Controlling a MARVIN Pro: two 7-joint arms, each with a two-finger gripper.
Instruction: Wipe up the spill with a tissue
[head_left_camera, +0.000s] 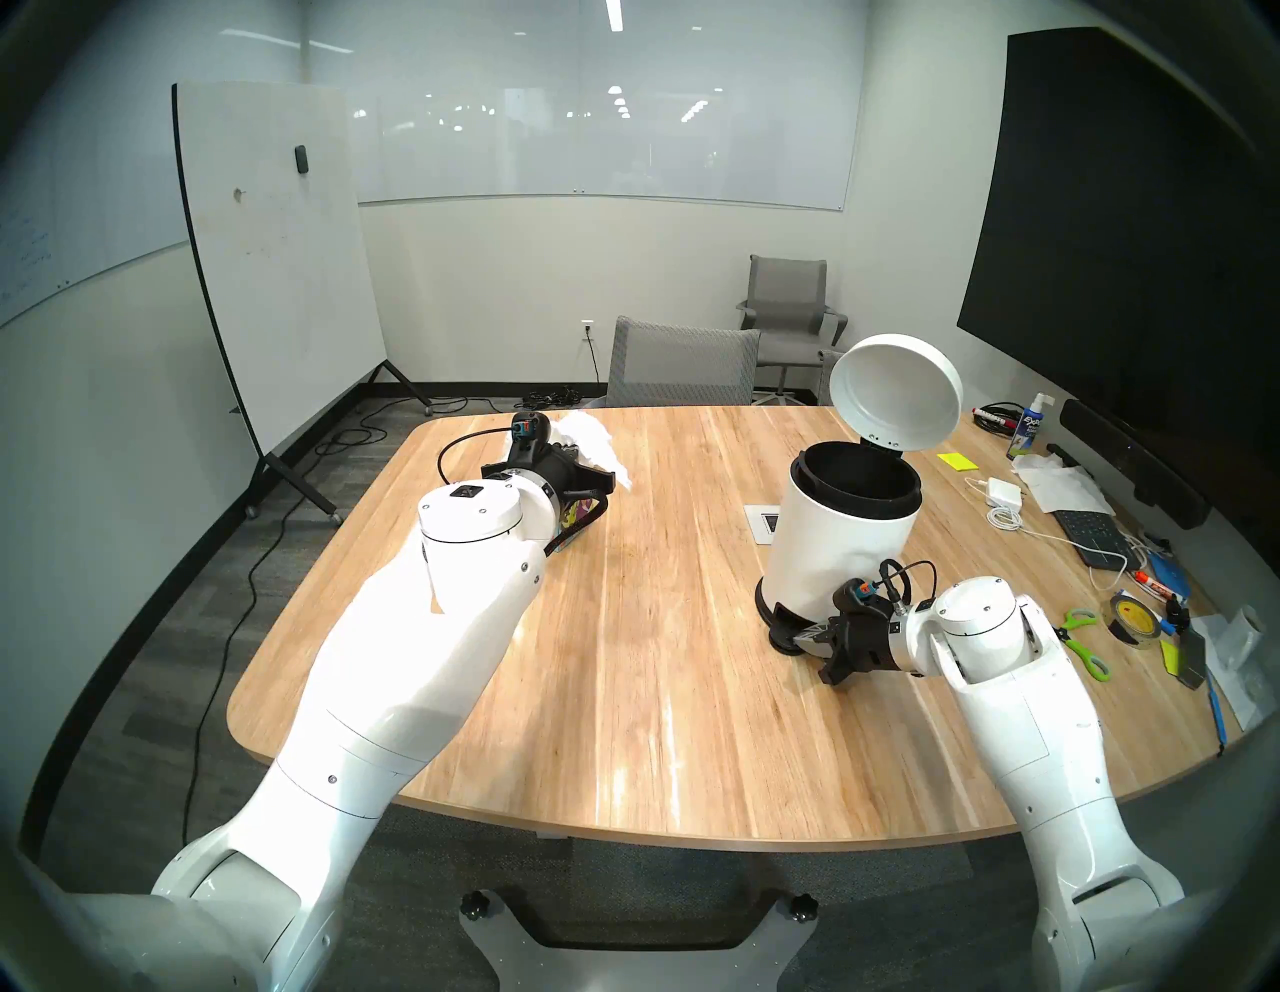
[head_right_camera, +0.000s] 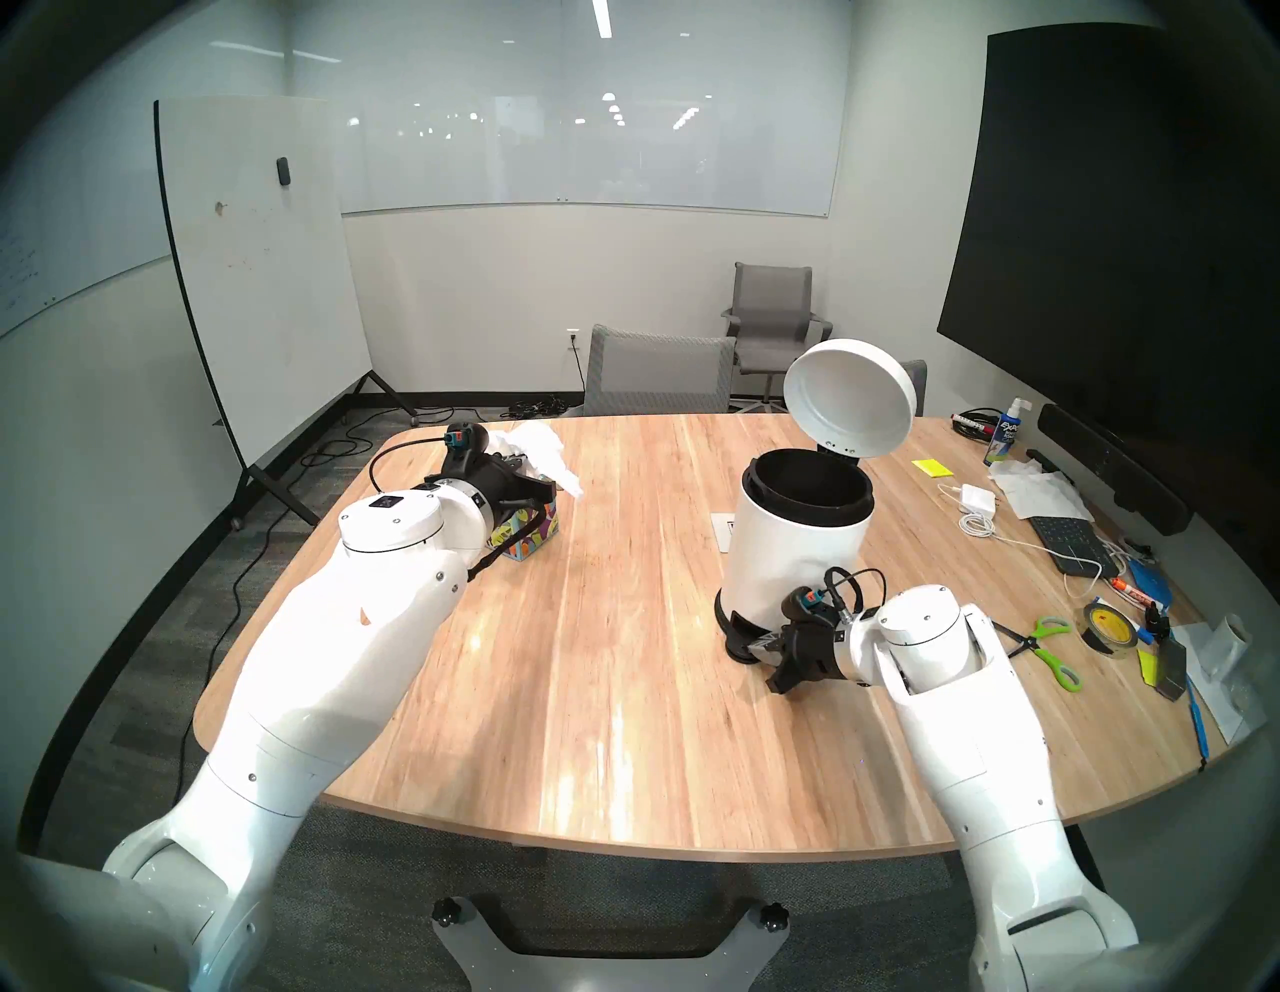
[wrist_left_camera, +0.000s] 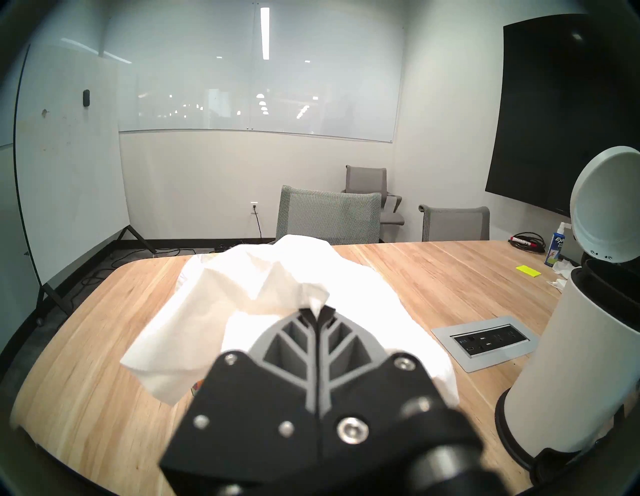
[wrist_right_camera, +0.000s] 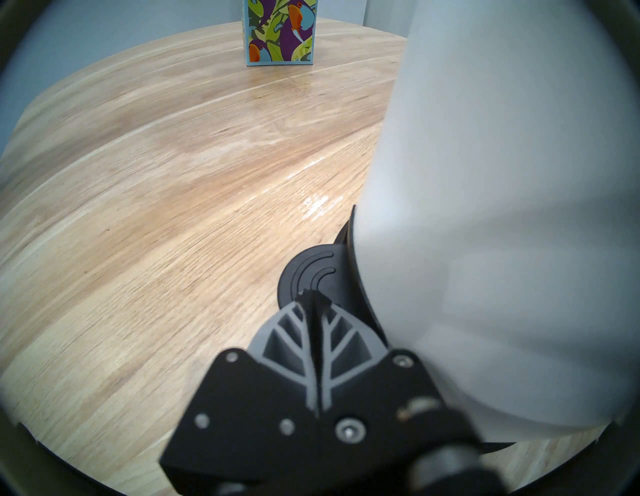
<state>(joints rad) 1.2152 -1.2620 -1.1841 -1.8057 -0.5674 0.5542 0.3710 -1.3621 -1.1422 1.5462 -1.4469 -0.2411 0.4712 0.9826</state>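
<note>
The left gripper (wrist_left_camera: 317, 308) is pinched tight on the tissue (wrist_left_camera: 263, 294). The tissue hangs from its tips, puffed up in front and drooping down both sides. The right gripper (wrist_right_camera: 313, 298) is squeezed together with nothing in it, its tips on the bin's pedal (wrist_right_camera: 308, 273).

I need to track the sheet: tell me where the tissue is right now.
The tissue hangs pinched in the left gripper, on the left of the head view, above the tissue box, across from the open pedal bin.
</note>
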